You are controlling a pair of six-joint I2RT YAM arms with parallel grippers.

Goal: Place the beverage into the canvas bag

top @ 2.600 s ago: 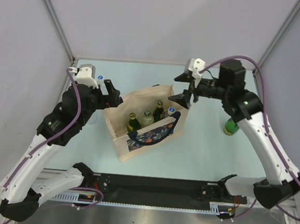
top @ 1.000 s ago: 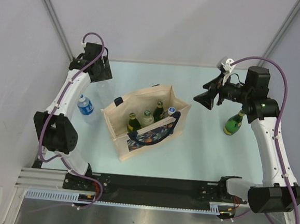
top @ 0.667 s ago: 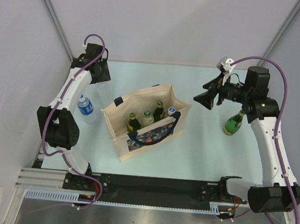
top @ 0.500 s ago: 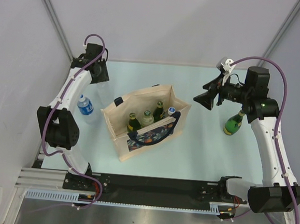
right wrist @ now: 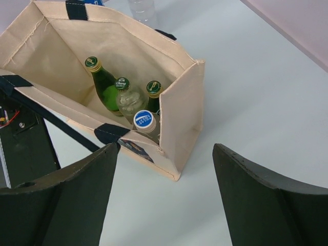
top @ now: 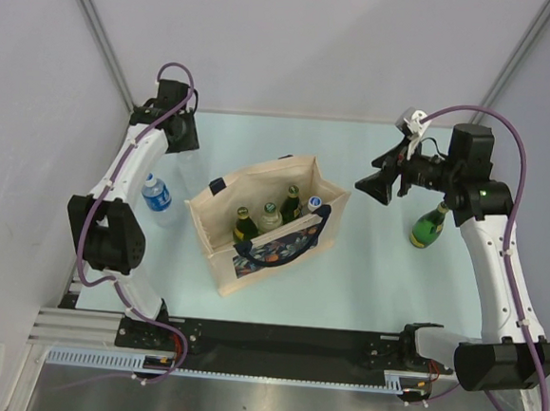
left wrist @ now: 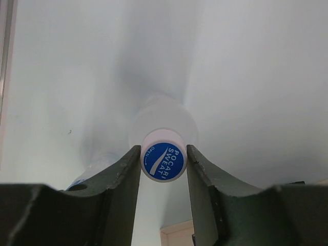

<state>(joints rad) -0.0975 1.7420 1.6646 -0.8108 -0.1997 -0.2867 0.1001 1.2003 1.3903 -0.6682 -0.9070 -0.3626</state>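
Note:
The beverage, a clear Pocari Sweat bottle [top: 157, 194], stands on the table left of the canvas bag [top: 258, 180]. In the left wrist view its blue cap [left wrist: 163, 161] fills the gap of my left gripper [left wrist: 163, 154], both fingers against its sides. From above, the left wrist [top: 174, 117] hangs at the back left and its fingers cannot be made out. The beige bag [right wrist: 187, 113] stands open with several bottles inside. My right gripper [top: 377, 183] hovers open to the right of the bag, holding nothing [right wrist: 164, 154].
A green bottle [top: 428, 227] stands on the table at the right, under the right arm. The enclosure's walls and corner posts close off the back and sides. The bag's navy handle [right wrist: 46, 120] hangs over its near side.
Since 2.6 s ago the left arm swung from beside the bag to the back left, and the right gripper drew back from the bag's rim. Both arms have held nearly still over the last second.

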